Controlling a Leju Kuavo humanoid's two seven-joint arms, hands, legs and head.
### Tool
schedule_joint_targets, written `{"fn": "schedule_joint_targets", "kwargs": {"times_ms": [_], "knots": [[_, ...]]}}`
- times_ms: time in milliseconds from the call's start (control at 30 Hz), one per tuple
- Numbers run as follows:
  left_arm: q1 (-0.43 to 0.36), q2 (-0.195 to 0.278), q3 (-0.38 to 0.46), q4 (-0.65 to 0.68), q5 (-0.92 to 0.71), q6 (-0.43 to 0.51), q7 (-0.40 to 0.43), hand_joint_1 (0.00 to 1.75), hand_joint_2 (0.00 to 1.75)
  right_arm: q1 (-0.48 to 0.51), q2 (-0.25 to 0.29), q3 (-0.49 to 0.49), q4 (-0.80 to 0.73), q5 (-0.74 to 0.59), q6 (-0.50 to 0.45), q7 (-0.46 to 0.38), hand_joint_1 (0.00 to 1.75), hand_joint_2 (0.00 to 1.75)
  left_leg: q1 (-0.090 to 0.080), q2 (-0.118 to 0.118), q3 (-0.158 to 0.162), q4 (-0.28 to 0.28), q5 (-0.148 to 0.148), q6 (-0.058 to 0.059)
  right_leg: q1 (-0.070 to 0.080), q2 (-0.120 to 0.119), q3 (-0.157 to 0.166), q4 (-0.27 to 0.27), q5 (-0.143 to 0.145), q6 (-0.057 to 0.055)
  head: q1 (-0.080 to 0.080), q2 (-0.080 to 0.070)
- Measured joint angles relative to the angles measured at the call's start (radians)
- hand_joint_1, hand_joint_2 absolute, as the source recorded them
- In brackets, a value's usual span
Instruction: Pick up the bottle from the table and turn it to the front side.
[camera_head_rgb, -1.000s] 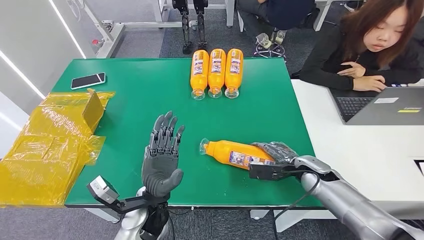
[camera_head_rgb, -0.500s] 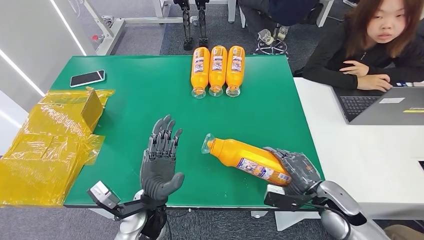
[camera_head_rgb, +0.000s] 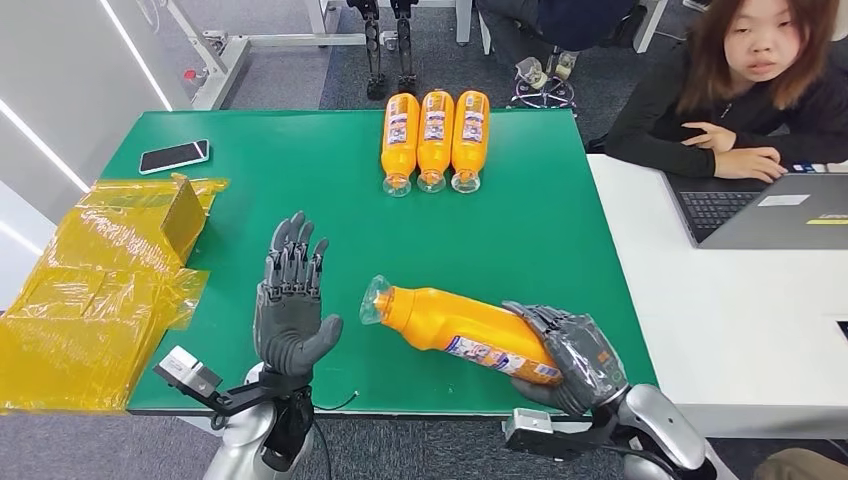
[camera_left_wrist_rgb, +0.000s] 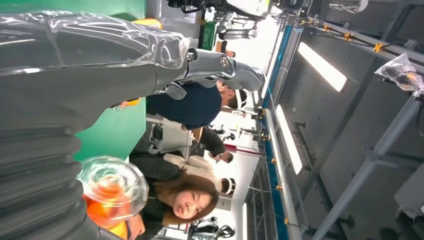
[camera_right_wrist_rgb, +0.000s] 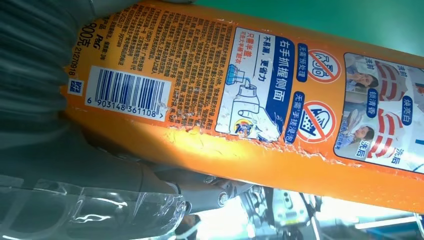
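My right hand (camera_head_rgb: 568, 355) grips the base end of an orange bottle (camera_head_rgb: 455, 325) with a clear cap, lifted off the green table (camera_head_rgb: 300, 190) and tilted, cap pointing toward my left hand. The right wrist view shows the bottle's (camera_right_wrist_rgb: 280, 100) back label with barcode and printed text against my right hand (camera_right_wrist_rgb: 45, 95). My left hand (camera_head_rgb: 289, 300) is held upright with fingers spread, palm facing the bottle's cap, a short gap away, holding nothing. In the left wrist view the clear cap (camera_left_wrist_rgb: 112, 186) sits beside my left hand (camera_left_wrist_rgb: 55, 105).
Three orange bottles (camera_head_rgb: 434, 140) lie side by side at the table's far edge. A phone (camera_head_rgb: 175, 157) lies far left; yellow plastic-wrapped packages (camera_head_rgb: 100, 290) cover the left edge. A person (camera_head_rgb: 740, 85) sits at a laptop (camera_head_rgb: 770, 210) on the white table to the right.
My right hand raised the bottle off the table and carried it left and toward me, cap now nearer my left hand. My left hand shifted slightly left and up.
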Motion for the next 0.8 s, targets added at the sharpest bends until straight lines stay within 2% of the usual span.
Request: {"fn": "schedule_joint_targets", "kwargs": {"times_ms": [433, 800], "knots": [[0.011, -0.027, 0.002, -0.007, 0.084, -0.166, 0.025, 0.0, 1.75, 0.021, 0.144, 0.031, 0.002, 0.036, -0.075, -0.046, 1.75, 1.75, 0.0, 0.0, -0.002, 0.0, 0.0, 0.0, 0.0, 0.0, -0.001, 0.0, 0.0, 0.0, 0.0, 0.0], [0.013, -0.062, -0.011, -0.013, 0.139, -0.253, 0.064, 0.0, 1.75, 0.026, 0.309, 0.091, 0.03, 0.057, -0.051, -0.047, 1.75, 1.75, 0.0, 0.001, -0.002, 0.0, 0.0, 0.0, 0.0, 0.0, -0.002, 0.0, 0.0, -0.001, 0.0, 0.0]]}}
